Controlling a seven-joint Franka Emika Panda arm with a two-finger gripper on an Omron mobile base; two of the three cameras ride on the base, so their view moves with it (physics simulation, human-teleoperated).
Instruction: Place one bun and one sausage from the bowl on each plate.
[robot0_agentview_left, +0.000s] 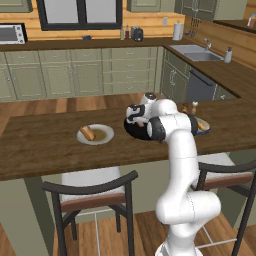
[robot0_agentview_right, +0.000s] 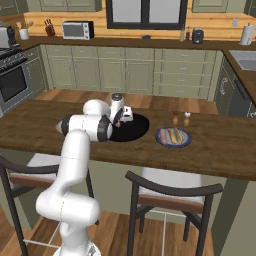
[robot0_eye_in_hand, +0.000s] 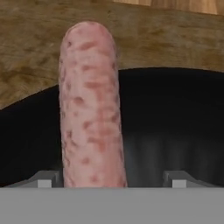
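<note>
behind the arm left and right, looking down across the worktop (robot0_agentview_left: 45, 145); both sharing the bowl (robot0_agentview_right: 135, 127); hand view close above it.

The white arm rises from the lower left and bends over the wooden counter (robot0_agentview_right: 220, 145). Its gripper (robot0_agentview_right: 120, 121) points down into the black bowl (robot0_agentview_right: 137, 127), at the bowl's left part; the fingertips are too small to judge, so the jaw state cannot be determined here. To the right of the bowl, apart from it, sits the greyish-blue plate (robot0_agentview_right: 161, 140) carrying what appears to be a bun (robot0_agentview_right: 170, 135) and a sausage (robot0_agentview_right: 178, 135) side by side. Two small shakers (robot0_agentview_right: 180, 118) stand just behind the plate.
</note>
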